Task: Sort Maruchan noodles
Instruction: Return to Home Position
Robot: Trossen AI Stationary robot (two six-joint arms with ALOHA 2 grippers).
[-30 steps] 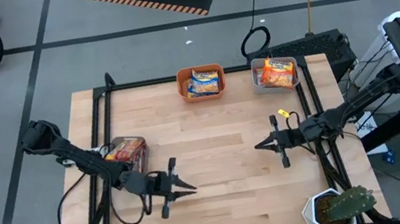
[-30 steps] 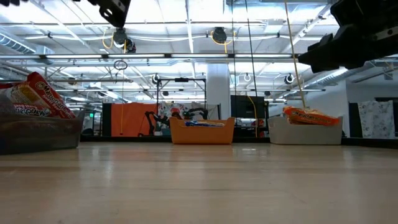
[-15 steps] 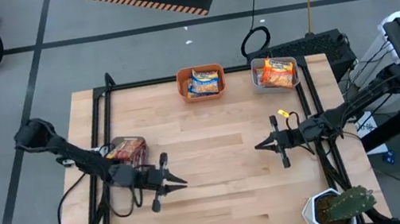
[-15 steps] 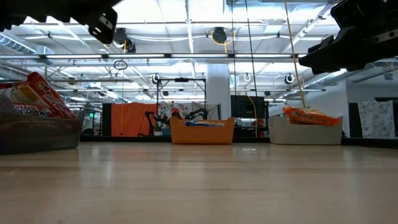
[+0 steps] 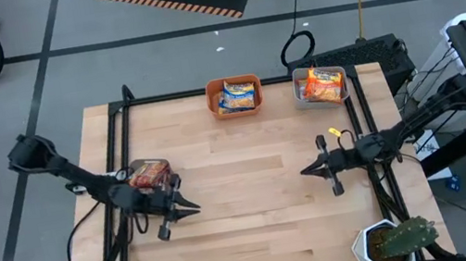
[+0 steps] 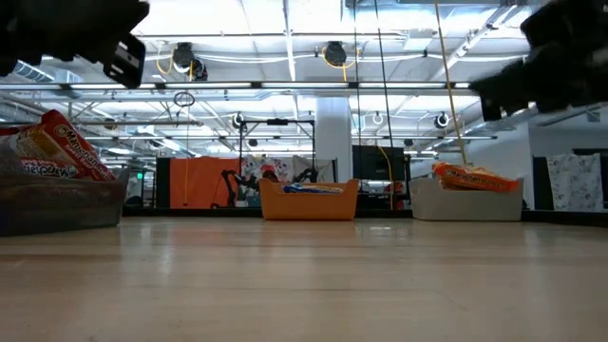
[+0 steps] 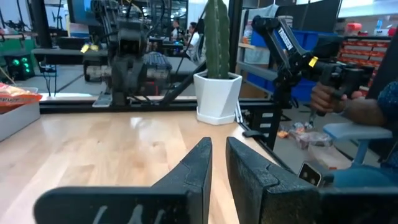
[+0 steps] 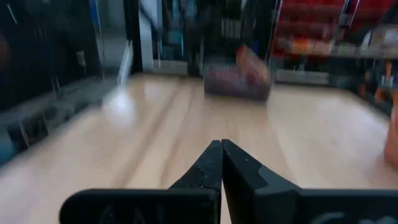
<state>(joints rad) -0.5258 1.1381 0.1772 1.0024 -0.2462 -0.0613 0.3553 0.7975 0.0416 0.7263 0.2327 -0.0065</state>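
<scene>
Hovering over the tabletop (image 5: 254, 202), the left hand (image 5: 191, 207) was beside the clear bin (image 5: 148, 175) of red noodle packets (image 5: 150, 173), its fingers (image 7: 193, 171) almost closed, holding nothing. The right hand (image 5: 307, 172) waited at the right side, closed and empty. More noodle packets (image 5: 235, 95) lay in the orange bin (image 5: 232, 83), and orange packets (image 5: 322, 84) in the grey bin (image 5: 300, 96).

Noodles sit in three bins on the table (image 5: 252, 193): yellow-blue packets (image 5: 234, 95) in the orange bin at its far edge, orange packets (image 5: 321, 85) in the grey bin beside it, red-brown packets (image 5: 148, 174) in the clear bin at its left edge.
</scene>
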